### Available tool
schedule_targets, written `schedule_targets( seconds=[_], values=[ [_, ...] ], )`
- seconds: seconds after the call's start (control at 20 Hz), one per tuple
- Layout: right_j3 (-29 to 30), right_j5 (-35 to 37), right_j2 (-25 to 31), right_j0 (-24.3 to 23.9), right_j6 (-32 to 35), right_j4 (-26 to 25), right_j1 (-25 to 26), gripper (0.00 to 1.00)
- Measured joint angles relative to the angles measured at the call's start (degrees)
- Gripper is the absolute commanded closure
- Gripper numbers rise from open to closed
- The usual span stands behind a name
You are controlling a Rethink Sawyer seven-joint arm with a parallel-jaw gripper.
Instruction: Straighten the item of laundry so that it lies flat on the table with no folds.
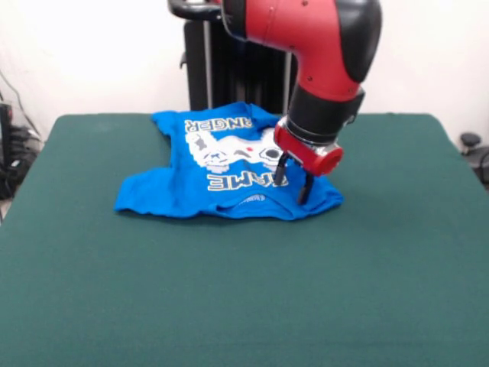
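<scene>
The blue T-shirt (221, 172) lies on the dark green table (244, 290), towards the far middle, print side up with its white lettering upside down to this view. Its left sleeve spreads out to the left; the right part is hidden behind the arm. The red and black arm comes down from above. My gripper (293, 182) stands over the shirt's near right part by the collar, with its two dark fingers (282, 173) apart and their tips at the cloth. Nothing shows between them.
A black stand (206, 61) rises behind the table's far edge. Dark gear sits off the left edge (11, 153) and off the right edge (474, 149). Bare green felt stretches from the shirt to the near edge.
</scene>
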Motion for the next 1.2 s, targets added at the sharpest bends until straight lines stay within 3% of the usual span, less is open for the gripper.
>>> schedule_targets(
  seconds=[0.4, 0.8, 1.2],
  values=[
    [1.6, 0.0, 4.6, -4.1, 0.0, 0.0, -4.0, 0.0],
    [2.3, 0.0, 6.0, -4.4, 0.0, 0.0, -6.9, 0.0],
    [2.3, -0.2, 7.3, -4.4, 0.0, 0.0, -6.5, 0.0]
  ],
)
